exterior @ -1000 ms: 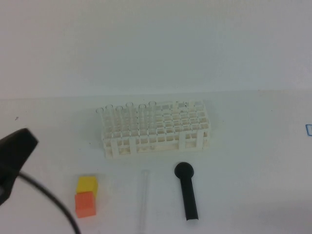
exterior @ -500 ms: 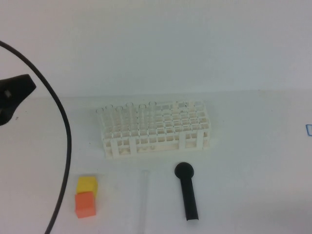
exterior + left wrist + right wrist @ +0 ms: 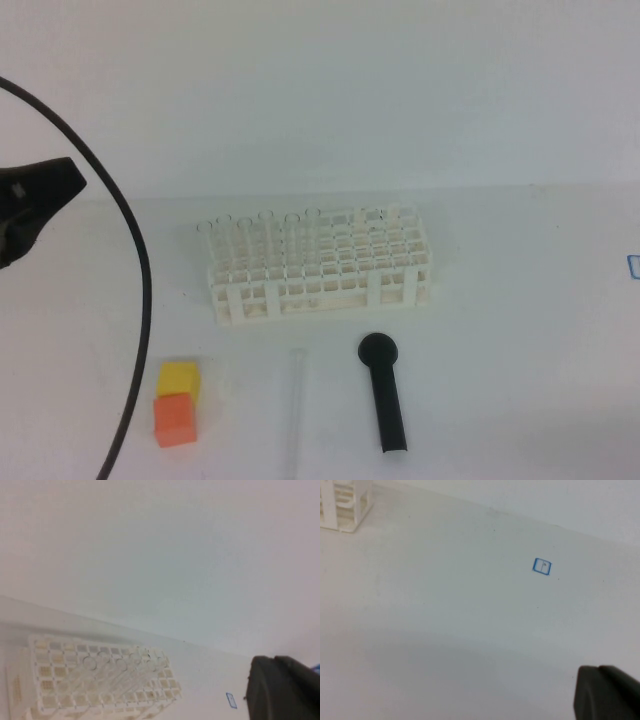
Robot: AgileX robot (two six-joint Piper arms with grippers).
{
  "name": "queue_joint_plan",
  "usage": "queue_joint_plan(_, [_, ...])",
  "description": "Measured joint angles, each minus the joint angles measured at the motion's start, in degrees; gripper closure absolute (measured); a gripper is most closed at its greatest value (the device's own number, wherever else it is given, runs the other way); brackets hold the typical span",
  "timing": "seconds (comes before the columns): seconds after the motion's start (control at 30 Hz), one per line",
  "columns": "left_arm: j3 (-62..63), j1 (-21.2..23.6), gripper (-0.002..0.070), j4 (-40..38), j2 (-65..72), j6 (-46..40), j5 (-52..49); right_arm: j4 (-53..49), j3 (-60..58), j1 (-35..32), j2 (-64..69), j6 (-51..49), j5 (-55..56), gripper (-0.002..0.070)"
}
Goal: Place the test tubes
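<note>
I am seeing the loose test tube (image 3: 296,410) lying flat on the table (image 3: 520,330), well to the right of my left gripper (image 3: 40,195) and nearer me. A yellow block (image 3: 178,378) and an orange block (image 3: 174,418) are sitting beside the tube on that gripper's side, and a black tool (image 3: 385,395) is lying just past it. The tube's long side is running straight toward the white rack (image 3: 320,270), where more tubes are standing upright. My right gripper (image 3: 607,695) is hanging over the table, with a blue square mark (image 3: 541,566) ahead of it. I cannot tell if either gripper is closed or spread.
</note>
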State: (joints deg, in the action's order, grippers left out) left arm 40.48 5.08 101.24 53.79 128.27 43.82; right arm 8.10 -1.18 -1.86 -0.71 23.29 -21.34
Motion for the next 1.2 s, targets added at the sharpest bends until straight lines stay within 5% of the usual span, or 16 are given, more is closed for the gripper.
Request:
queue_joint_plan(0.2, [0.0,0.0,0.0676,-5.1,0.6,-13.2,1.9,0.0,0.0,0.0,0.0,0.0,0.0,0.0678])
queue_joint_plan(0.33, [-0.2,0.0,0.0676,-19.4,2.8,-33.2,3.2,0.0,0.0,0.0,0.0,0.0,0.0,0.0678])
queue_joint_plan(0.57, [-5.5,0.0,0.0676,-43.8,5.8,-46.3,-5.9,0.0,0.0,0.0,0.0,0.0,0.0,0.0678])
queue_joint_plan(0.7, [-8.5,-0.7,0.0676,-43.3,5.9,-46.6,-11.6,0.0,0.0,0.0,0.0,0.0,0.0,0.0678])
queue_joint_plan(1.03, [-9.2,-1.9,0.0676,-29.3,5.9,-41.4,-6.0,0.0,0.0,0.0,0.0,0.0,0.0,0.0678])
queue_joint_plan(1.2, [-9.2,-2.8,0.0676,-38.8,5.9,-48.3,-6.9,0.0,0.0,0.0,0.0,0.0,0.0,0.0678])
